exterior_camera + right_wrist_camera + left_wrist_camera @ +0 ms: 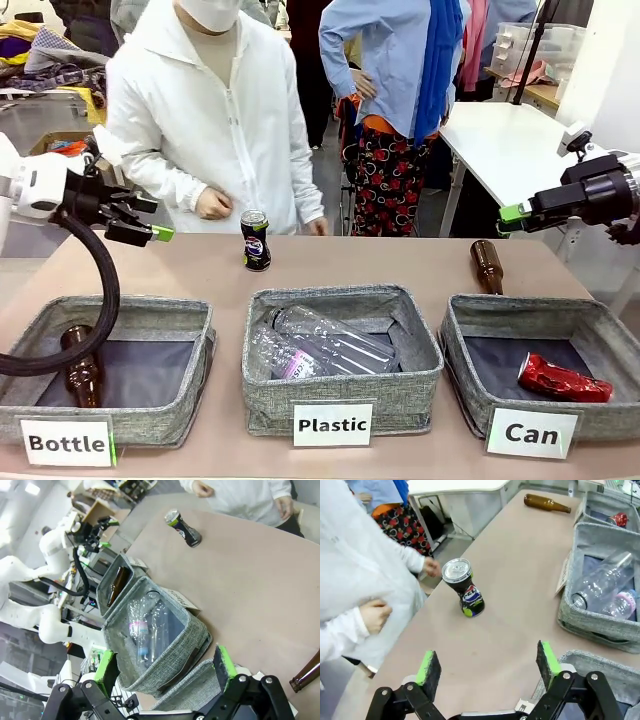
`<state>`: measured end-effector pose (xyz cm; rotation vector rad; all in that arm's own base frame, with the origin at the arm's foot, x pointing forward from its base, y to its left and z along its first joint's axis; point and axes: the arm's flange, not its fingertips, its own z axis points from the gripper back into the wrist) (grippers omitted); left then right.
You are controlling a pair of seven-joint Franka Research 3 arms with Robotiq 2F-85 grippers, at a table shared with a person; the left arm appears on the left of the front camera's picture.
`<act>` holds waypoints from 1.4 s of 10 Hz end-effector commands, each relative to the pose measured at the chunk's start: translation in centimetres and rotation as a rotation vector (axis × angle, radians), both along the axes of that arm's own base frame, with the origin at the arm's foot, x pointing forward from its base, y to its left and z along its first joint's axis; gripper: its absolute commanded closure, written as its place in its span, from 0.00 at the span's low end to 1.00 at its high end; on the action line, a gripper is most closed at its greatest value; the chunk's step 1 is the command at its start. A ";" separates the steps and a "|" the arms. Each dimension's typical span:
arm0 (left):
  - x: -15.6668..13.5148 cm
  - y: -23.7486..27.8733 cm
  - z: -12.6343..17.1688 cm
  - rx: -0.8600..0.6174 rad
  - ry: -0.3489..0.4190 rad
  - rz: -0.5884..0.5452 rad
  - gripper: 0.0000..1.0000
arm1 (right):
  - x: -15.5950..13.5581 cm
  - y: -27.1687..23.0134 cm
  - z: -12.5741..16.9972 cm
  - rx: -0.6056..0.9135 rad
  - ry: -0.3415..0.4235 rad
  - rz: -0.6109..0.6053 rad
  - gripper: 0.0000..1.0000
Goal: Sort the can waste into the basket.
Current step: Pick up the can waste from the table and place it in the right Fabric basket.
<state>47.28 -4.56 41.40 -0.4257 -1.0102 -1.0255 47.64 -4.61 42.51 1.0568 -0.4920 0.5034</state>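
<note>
Sorting so far: by my judgement one can of two is done, and one is left.
Red can (563, 380): crushed, lying on its side inside the basket (456, 330) labelled "Can", toward its front right corner.
Black and blue can (255, 240): standing upright on the table (400, 265), on the far side behind the middle basket (262, 345). It is in no bin and nothing touches it.
Left gripper (153, 218): fingers spread wide with nothing between them, raised over the left end of the table and aimed toward the upright can, well apart from it.
Right gripper (512, 218): fingers likewise apart and empty, raised at the far right, beyond the "Can" basket.
Person's hand (212, 204): at the far table edge, near the upright can but not on it.
Brown bottle (487, 266): lying on the table just behind the "Can" basket; no part of this job.
Left to do: grip the upright can, carry it across to the right-hand basket and drop it beside the red one.
</note>
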 end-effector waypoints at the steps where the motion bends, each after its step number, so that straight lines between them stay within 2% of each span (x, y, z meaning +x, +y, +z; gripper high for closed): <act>1: -0.4 -0.1 0.5 0.006 0.016 -0.001 0.00 | -0.1 0.0 0.4 -0.005 -0.004 0.003 0.00; 2: 0.0 0.0 0.0 0.000 0.000 0.000 0.00 | -0.1 0.0 0.4 -0.005 -0.004 0.003 0.00; 4: 4.6 -1.7 -1.0 0.007 0.028 -0.181 0.00 | -0.1 0.0 0.4 -0.005 -0.004 0.003 0.00; 10: 13.8 -4.9 -7.2 0.017 0.102 -0.189 0.00 | -0.1 0.0 0.4 -0.005 -0.004 0.003 0.00; 12: 16.6 -6.5 -9.3 0.047 0.151 -0.211 0.00 | -0.1 0.0 0.4 -0.005 -0.004 0.003 0.00; 14: 18.6 -7.9 -11.0 0.071 0.144 -0.219 0.00 | -0.1 0.0 0.4 -0.005 -0.004 0.003 0.00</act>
